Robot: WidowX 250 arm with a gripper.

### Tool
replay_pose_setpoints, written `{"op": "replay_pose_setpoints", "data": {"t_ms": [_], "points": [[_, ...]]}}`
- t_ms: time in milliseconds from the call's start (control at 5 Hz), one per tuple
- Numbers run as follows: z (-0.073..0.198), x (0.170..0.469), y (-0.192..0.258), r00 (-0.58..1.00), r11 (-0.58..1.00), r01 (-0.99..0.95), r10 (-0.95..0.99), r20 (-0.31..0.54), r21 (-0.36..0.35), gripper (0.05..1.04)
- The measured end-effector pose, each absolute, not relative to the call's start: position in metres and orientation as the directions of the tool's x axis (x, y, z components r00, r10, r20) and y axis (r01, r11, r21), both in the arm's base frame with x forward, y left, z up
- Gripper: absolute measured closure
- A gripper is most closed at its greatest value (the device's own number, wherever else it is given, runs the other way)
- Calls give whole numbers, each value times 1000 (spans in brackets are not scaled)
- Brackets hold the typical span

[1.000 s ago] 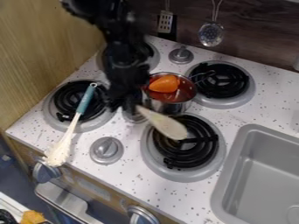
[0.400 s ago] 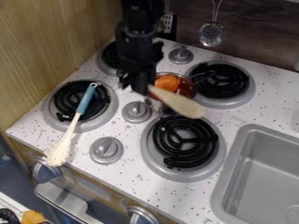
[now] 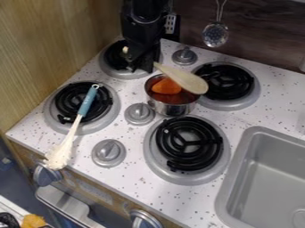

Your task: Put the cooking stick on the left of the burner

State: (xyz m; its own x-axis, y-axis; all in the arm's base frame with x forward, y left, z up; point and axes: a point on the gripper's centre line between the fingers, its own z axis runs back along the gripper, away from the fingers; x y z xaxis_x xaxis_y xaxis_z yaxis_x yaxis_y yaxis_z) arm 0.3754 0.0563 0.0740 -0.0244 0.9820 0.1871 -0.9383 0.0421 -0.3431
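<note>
Wooden and pale, the cooking stick (image 3: 184, 80) was grasped by the tool (image 3: 142, 67), which was pressed closed around its handle, up and to the left of the pot (image 3: 173, 108). The stick was slanted, and its broad end was seen across the upper right part of the pot's rim. Whether it touched this rim, I could not tell.

Left of the pot, a blue-handled utensil (image 3: 88, 103) lay across the near-left burner (image 3: 67, 95), with its white end on the tabletop (image 3: 128, 182). Inside the pot was an orange piece (image 3: 166, 86). Which burner the task meant was not certain from its words.

The nearest danger, in my judgement, was the pot itself: if the tool went down too early, or swung sideways while low, the broad end could catch the rim and push the pot, or turn the stick in its grip. Because the long end stuck out far toward the pot's right side, even a small rotation could sweep it widely. For a place to the pot's left, the blue-handled utensil could also be struck. Moreover, a release from too high, with the stick tilted, could make it roll or slide.
</note>
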Motion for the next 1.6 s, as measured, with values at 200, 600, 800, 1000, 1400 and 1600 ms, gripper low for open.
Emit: {"op": "replay_pose_setpoints", "data": {"t_ms": [200,600,800,1000,1400,1600], "points": [[68,392,60,-49,38,-904,980,191,-425,961],[63,417,86,-57,67,-837,976,209,-543,961],[58,433,101,-46,95,-814,973,227,-572,961],[55,447,108,-69,81,-789,973,219,-609,961],[38,461,119,-132,14,-768,975,180,-640,961],[32,466,127,-146,-7,-768,976,165,-640,961]]}}
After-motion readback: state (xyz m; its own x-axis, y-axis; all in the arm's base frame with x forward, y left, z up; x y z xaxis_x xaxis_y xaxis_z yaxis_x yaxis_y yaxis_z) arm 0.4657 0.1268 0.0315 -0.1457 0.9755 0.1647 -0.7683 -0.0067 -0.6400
